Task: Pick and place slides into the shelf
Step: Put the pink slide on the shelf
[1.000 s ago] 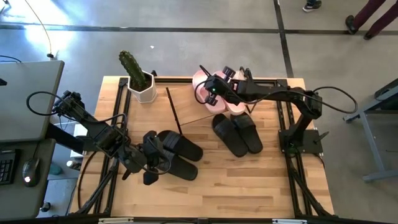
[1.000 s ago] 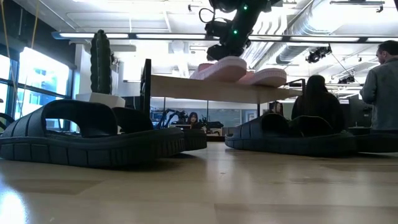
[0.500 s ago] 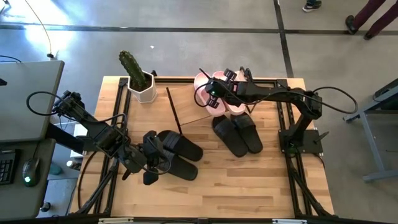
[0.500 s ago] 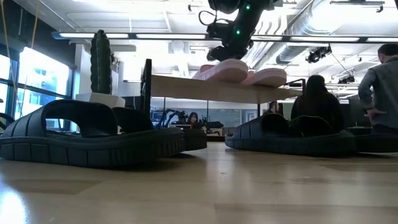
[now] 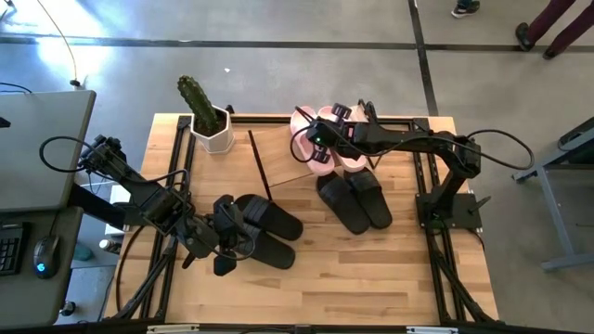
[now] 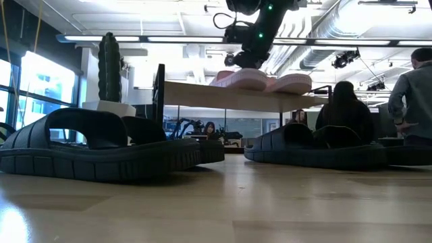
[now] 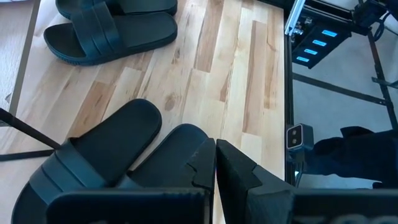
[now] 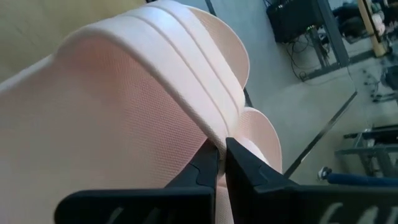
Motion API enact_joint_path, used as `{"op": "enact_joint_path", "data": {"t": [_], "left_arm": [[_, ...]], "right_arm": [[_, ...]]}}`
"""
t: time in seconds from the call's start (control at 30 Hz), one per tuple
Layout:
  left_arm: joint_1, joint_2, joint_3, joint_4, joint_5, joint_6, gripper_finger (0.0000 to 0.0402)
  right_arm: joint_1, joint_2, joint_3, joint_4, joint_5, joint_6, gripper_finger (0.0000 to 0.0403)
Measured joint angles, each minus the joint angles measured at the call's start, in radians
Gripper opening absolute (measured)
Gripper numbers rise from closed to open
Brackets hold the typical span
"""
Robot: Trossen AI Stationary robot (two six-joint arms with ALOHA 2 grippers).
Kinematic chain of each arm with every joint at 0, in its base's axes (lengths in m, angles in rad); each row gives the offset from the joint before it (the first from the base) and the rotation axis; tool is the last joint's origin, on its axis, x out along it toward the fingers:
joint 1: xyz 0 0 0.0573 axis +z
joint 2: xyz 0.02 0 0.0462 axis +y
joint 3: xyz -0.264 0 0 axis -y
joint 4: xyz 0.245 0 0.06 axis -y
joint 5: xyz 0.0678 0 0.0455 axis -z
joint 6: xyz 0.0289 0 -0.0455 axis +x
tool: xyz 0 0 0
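On top of the shelf [image 6: 229, 94], at the far middle of the counter [image 5: 371, 278], you have the pale pink pair [image 5: 327, 139] lying side by side on the plank; your right gripper [image 5: 316, 139] is clamped on the strap of the nearer pink slide [image 8: 137, 106], fingers pinched together on its ribbed edge in the right wrist view; the low view shows that slide resting on the plank with the gripper directly above it; whether the space under the plank holds anything you cannot tell, though the low view looks clear through it to the room.

First black pair [image 5: 355, 199] lies on the counter just in front of the shelf, the two slides touching; second black pair [image 5: 267, 230] lies toward the left side, also touching; your left gripper [image 5: 223, 243] hangs just beside that pair with its fingers together, gripping nothing; the left wrist view puts the closed fingertips over the edge of the near black slide [image 7: 118, 155].

White pot [image 5: 213, 130] at the far left corner holds a cactus [image 5: 196, 97], upright.
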Motion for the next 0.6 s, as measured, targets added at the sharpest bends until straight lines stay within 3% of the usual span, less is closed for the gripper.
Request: {"op": "enact_joint_path", "data": {"t": [0.6], "left_arm": [[0.000, 0.000, 0.000, 0.000, -0.034, 0.000, 0.0003]], "right_arm": [[0.000, -0.011, 0.000, 0.009, -0.035, -0.094, 0.0000]]}}
